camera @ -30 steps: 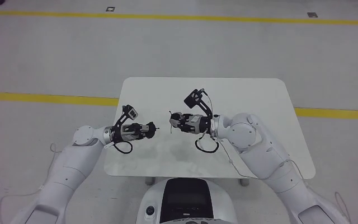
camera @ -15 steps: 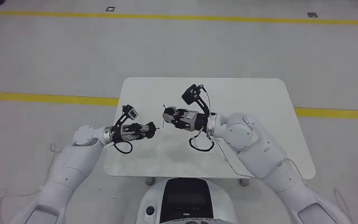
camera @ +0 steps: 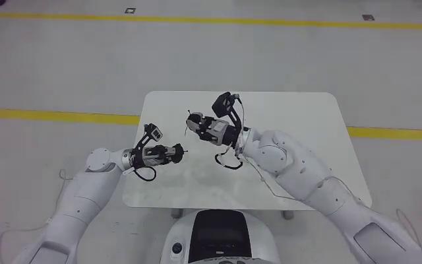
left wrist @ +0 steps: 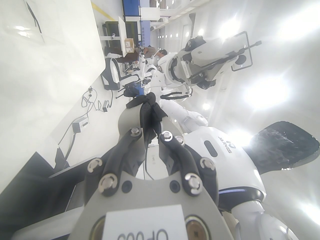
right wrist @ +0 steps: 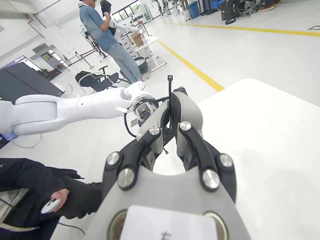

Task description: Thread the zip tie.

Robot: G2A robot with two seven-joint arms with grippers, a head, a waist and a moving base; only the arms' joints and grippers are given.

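Both grippers hover over the table (camera: 297, 132), the right gripper (right wrist: 172, 101) pinching the zip tie (right wrist: 170, 84), the left gripper (left wrist: 150, 108) pressed together; alignment seems underway, so next its tail must meet its head.

The zip tie (right wrist: 170, 88) is plain black. The right gripper (right wrist: 171, 106) has grey fingers with black ribbed pads. The table (camera: 297, 125) is plain white, and the floor (camera: 198, 59) is pale grey, crossed by yellow lines (camera: 198, 20).

Bright, even indoor light, ceiling lamps (left wrist: 266, 93) flaring white in left wrist view, wide-angle bending at edges
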